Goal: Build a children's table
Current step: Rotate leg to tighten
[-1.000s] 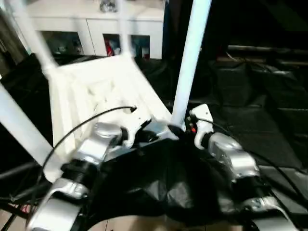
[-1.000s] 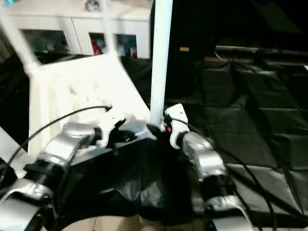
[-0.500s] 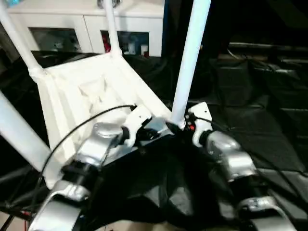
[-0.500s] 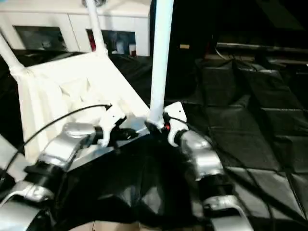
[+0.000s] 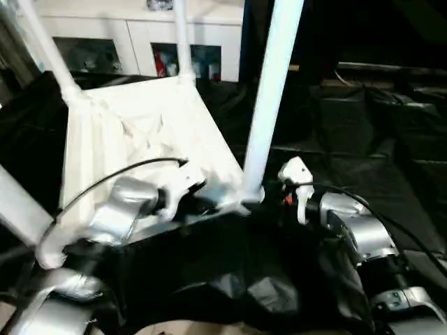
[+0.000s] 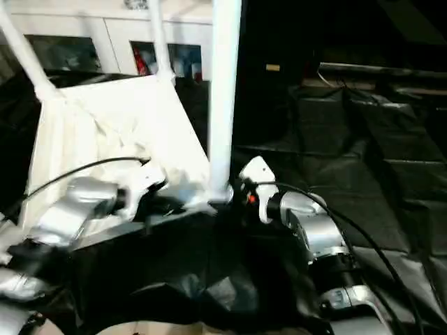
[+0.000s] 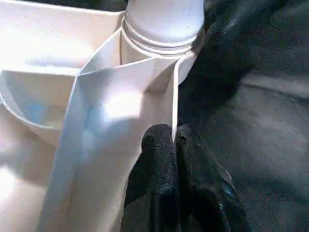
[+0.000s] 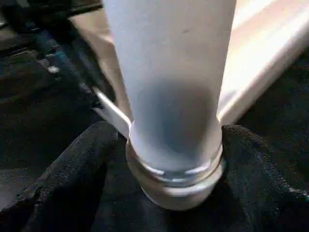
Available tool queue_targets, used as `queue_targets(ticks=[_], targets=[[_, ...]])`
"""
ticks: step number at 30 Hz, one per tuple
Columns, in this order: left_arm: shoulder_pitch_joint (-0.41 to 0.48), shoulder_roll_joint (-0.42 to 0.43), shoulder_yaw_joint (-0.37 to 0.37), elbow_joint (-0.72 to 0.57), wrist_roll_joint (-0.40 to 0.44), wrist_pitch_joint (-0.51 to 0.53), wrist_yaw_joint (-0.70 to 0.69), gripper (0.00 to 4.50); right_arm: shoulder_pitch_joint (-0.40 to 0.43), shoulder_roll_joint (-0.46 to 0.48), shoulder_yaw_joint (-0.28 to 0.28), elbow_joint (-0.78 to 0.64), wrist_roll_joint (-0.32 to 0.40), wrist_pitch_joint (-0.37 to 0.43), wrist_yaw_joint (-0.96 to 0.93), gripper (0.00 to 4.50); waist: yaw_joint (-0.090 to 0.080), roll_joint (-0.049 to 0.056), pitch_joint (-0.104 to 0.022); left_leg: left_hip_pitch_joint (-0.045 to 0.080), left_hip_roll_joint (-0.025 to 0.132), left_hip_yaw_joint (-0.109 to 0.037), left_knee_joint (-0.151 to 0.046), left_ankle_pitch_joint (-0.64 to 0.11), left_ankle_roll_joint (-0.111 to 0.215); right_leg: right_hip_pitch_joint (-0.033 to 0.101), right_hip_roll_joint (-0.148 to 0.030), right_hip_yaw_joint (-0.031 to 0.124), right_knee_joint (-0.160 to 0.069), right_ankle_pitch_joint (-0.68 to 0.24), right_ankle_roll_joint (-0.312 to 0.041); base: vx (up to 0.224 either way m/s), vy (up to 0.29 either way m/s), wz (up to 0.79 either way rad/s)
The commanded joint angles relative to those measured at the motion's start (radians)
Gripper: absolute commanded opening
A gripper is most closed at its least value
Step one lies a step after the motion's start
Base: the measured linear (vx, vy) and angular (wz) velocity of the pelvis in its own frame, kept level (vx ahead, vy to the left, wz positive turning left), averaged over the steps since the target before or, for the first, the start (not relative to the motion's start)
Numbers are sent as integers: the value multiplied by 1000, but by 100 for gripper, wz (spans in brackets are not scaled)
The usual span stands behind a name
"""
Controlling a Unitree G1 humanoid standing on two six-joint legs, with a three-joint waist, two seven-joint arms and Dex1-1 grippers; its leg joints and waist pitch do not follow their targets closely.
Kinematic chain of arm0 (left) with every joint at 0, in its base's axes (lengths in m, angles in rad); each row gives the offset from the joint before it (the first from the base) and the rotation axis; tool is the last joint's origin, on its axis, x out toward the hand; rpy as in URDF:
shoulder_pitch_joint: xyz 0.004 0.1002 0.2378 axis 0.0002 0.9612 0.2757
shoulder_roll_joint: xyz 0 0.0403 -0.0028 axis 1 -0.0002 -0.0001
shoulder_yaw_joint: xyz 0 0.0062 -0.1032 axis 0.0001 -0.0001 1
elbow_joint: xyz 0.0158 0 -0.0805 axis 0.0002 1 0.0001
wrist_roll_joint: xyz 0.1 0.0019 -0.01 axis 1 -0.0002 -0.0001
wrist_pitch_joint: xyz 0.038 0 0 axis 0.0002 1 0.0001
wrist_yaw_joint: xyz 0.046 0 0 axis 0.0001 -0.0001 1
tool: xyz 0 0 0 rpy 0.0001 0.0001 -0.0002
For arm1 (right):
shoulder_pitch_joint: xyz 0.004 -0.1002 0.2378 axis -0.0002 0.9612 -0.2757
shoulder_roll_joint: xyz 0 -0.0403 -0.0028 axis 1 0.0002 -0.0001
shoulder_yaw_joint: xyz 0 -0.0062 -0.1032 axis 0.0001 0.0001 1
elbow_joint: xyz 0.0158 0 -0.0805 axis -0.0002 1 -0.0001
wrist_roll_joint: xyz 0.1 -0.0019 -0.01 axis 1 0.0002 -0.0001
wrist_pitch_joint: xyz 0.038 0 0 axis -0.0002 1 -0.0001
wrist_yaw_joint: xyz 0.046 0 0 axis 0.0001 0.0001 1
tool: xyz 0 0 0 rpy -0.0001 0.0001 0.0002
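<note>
White ribbed tabletop (image 5: 140, 132) lies upside down, centre-left; four tubular legs (nearest (image 5: 269, 91)) rise; left gripper (image 7: 176, 145) pinches its rim; right gripper (image 8: 169, 193) straddles nearest leg, spread wide

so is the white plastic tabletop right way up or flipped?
Flipped and tilted: the white plastic tabletop shows its ribbed underside, with white tubular legs rising from its corners.

The white tabletop (image 5: 140, 132) lies ribbed underside up, white legs (image 5: 269, 91) standing in its corners.
</note>
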Motion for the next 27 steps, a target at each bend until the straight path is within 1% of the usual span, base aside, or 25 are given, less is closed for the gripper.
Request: queue_targets(ticks=[1, 3, 4, 5, 6, 7, 8, 9, 10, 11, 12, 13, 14, 16, 18, 19, 21, 22, 23, 24, 25, 26, 27], targets=[[25, 15, -31, -64, -27, 29, -62, 0, 5, 26, 54, -16, 10, -1, 50, 372, 2, -1, -59, -15, 1, 22, -62, -96, 76, 62, -48, 22, -54, -45, -284, 0, 0, 0], [37, 31, -29, -82, -29, 37, -73, 0, 2, 32, 59, -14, 6, -2, 65, 372, 4, 1, -59, -12, 2, 22, -63, -101, 70, 60, -49, 22, -54, -58, -282, 0, 0, 0], [45, 39, -27, -93, -28, 41, -76, 0, 0, 36, 65, -13, 3, 0, 78, 372, 3, 0, -59, -13, 2, 22, -63, -102, 68, 60, -48, 22, -53, -57, -283, 0, 0, 0], [51, 44, -22, -100, -27, 45, -68, 0, -3, 38, 78, -10, 0, -5, 90, 372, 4, 1, -59, -11, 1, 24, -63, -98, 68, 59, -47, 22, -54, -50, -283, 0, 0, 0], [52, 45, -22, -101, -28, 45, -66, 0, -3, 39, 80, -10, 0, -6, 93, 372, 5, 1, -59, -12, 2, 23, -62, -96, 66, 61, -47, 22, -52, -43, -284, 0, 0, 0], [59, 50, -22, -110, -29, 47, -65, 0, -4, 41, 88, -8, 1, -3, 101, 372, 12, -41, -60, -23, 0, 21, -63, -74, 77, 72, -52, 24, -45, -64, -269, 0, 0, 0], [65, 57, -24, -119, -33, 51, -65, 0, -4, 41, 96, -8, 5, 0, 107, 372, 17, -29, -57, -14, 0, 23, -65, -82, 76, 62, -53, 24, -51, -86, -261, 0, 0, 0], [70, 63, -26, -130, -38, 57, -64, 0, -6, 40, 103, -6, 6, -2, 111, 359, 13, -29, -57, -12, 5, 25, -65, -83, 73, 56, -53, 23, -53, -98, -259, 0, 0, 0], [74, 66, -26, -137, -40, 61, -63, 0, -8, 41, 109, -2, 6, -1, 116, 340, 15, -27, -56, -13, 6, 24, -67, -86, 67, 56, -53, 22, -52, -99, -258, 0, 0, 0], [77, 68, -25, -143, -41, 66, -60, 0, -10, 41, 112, 0, 5, -2, 121, 340, 15, -29, -56, -9, 6, 25, -67, -93, 57, 54, -50, 22, -51, -89, -256, 0, 0, 0], [78, 67, -24, -146, -40, 69, -57, 0, -11, 41, 113, 2, 4, -2, 124, 337, 15, -35, -57, -9, 6, 25, -68, -94, 52, 56, -50, 22, -49, -75, -255, 0, 0, 0], [79, 67, -23, -148, -40, 72, -55, 0, -12, 42, 113, 4, 4, -2, 126, 337, 16, -37, -59, -8, 5, 26, -66, -87, 53, 56, -49, 22, -47, -58, -257, 0, 0, 0], [80, 67, -23, -149, -40, 73, -54, 0, -13, 42, 112, 5, 4, -1, 128, 328, 18, -39, -60, -9, 4, 27, -64, -75, 58, 57, -49, 23, -45, -38, -261, 0, 0, 0], [81, 67, -25, -151, -40, 75, -50, 0, -14, 41, 112, 5, 4, 0, 132, 297, 19, -40, -59, -9, 3, 28, -63, -68, 62, 58, -50, 23, -45, -30, -263, 0, 0, 0], [82, 67, -25, -152, -40, 76, -48, 0, -12, 40, 112, 4, 5, 2, 133, 293, 20, -41, -60, -9, 3, 28, -62, -65, 63, 58, -50, 24, -44, -28, -264, 0, 0, 0], [82, 67, -26, -155, -40, 80, -39, 0, -6, 40, 113, 0, 6, 2, 132, 283, 23, -34, -60, -8, 2, 28, -61, -61, 63, 58, -50, 24, -42, -22, -266, 0, 0, 0], [80, 59, -23, -151, -39, 80, -23, 0, 2, 44, 113, 1, 4, -2, 122, 265, 23, -38, -61, -9, 2, 28, -61, -55, 62, 60, -49, 24, -42, -11, -267, 0, 0, 0], [71, 39, -14, -138, -37, 76, 6, 0, 10, 56, 108, 8, 1, -10, 99, 263, 23, -39, -61, -10, 2, 29, -61, -55, 62, 60, -49, 24, -43, -10, -268, 0, 0, 0], [64, 25, -8, -128, -35, 72, 27, 0, 12, 64, 104, 14, -2, -15, 80, 262, 24, -31, -61, -8, 2, 29, -60, -59, 57, 58, -48, 23, -43, -7, -270, 0, 0, 0], [51, 1, 3, -109, -30, 68, 65, 0, 11, 84, 92, 33, -11, -24, 28, 260, 22, -35, -58, -8, 1, 31, -61, -72, 54, 56, -48, 24, -46, -19, -271, 0, 0, 0], [32, -31, 16, -84, -24, 65, 113, 0, 3, 113, 72, 69, -27, -38, -53, 259, 23, -31, -58, -7, 1, 30, -62, -97, 41, 56, -49, 24, -50, -58, -266, 0, 0, 0], [19, -53, 23, -68, -21, 65, 144, 0, -4, 136, 58, 102, -41, -51, -122, 258, 22, -32, -56, -7, 1, 31, -63, -111, 33, 54, -50, 25, -54, -87, -262, 0, 0, 0], [6, -75, 28, -53, -18, 68, 173, 0, -16, 159, 41, 138, -53, -54, -193, 258, 24, -23, -55, -3, -1, 29, -64, -142, 13, 52, -50, 25, -58, -149, -248, 0, 0, 0]])
